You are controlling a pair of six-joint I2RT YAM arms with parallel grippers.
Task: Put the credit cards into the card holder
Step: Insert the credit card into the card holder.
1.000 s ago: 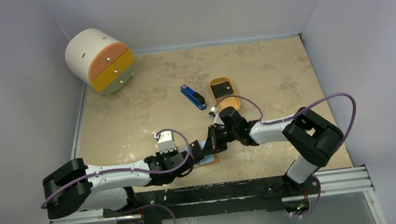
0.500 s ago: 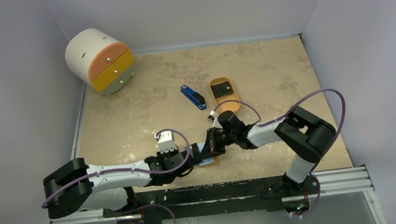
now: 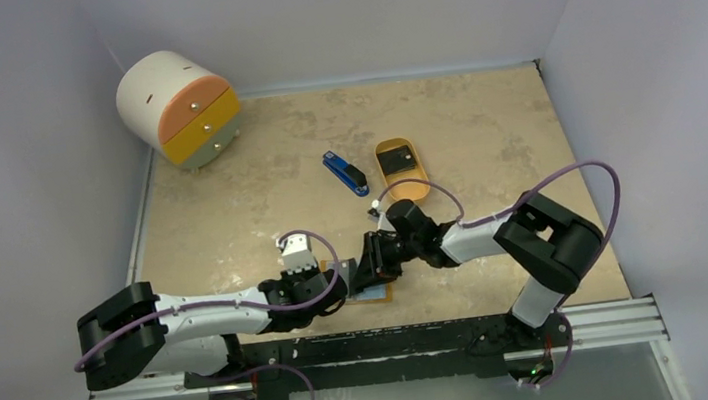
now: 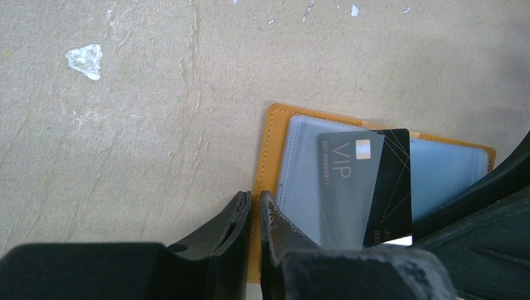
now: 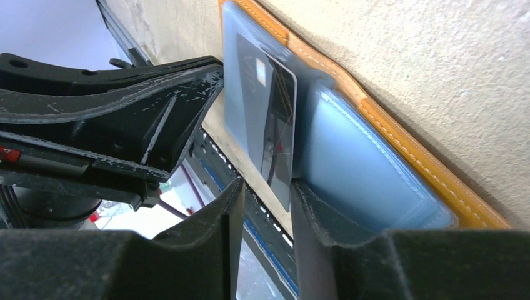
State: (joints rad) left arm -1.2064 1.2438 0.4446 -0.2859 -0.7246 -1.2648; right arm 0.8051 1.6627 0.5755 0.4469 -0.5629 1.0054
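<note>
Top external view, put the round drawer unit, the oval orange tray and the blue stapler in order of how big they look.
1. round drawer unit
2. oval orange tray
3. blue stapler, about as long as the tray but much narrower

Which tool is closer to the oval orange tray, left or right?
Right. The right tool is toward the bases from the oval orange tray, apart from it; the left tool, at the edge of the card holder, is farther left.
</note>
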